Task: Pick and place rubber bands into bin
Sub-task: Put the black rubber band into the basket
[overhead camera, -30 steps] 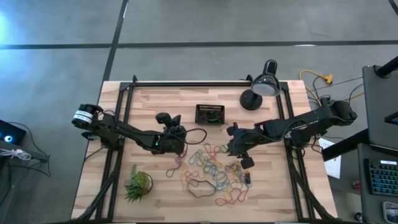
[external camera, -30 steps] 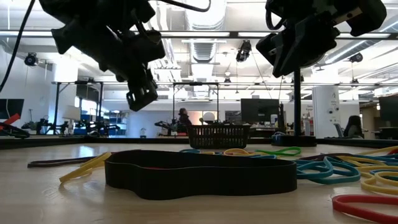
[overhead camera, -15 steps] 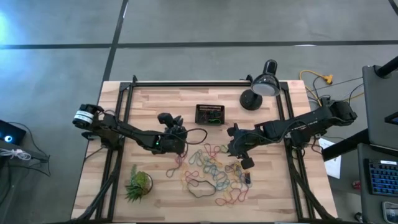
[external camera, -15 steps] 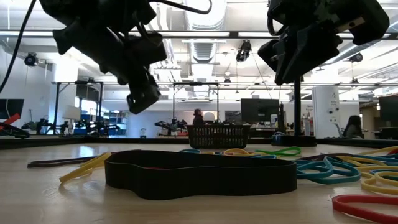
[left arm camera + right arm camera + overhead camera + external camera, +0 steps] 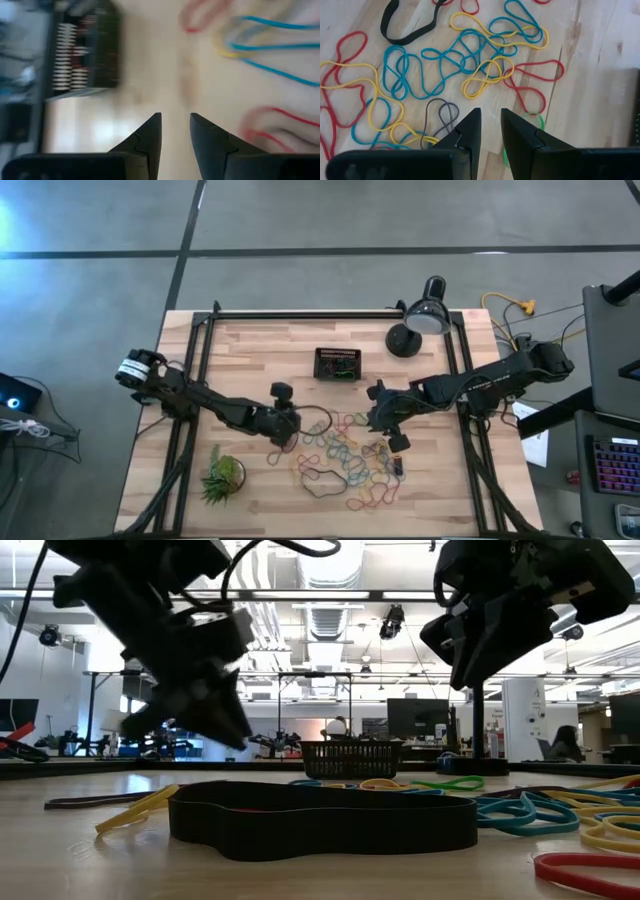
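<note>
- Pale wood planks make up the worktop; the rubber bands are seen scattered over its middle and near part, in red, blue, yellow, green and black, overlapping in a loose tangle
- A wide black band is seen lying flat closest to the low camera, with a yellow one just beside it
- The bin is placed beyond the tangle, toward the far side of the worktop, apart from the bands on the wood; coloured bands are seen inside it; its ribbed wall is also seen in the low view
- The left hand is held at the left edge of the tangle, above the wood; its fingers are seen slightly parted, with bare worktop in the gap and nothing pinched
- The right hand is held over the right part of the tangle, raised above the worktop in the low view; its fingers are parted by a narrow gap; no band is gripped between them
- A black desk lamp is stood at the far right, and a spiky green plant at the near left
</note>
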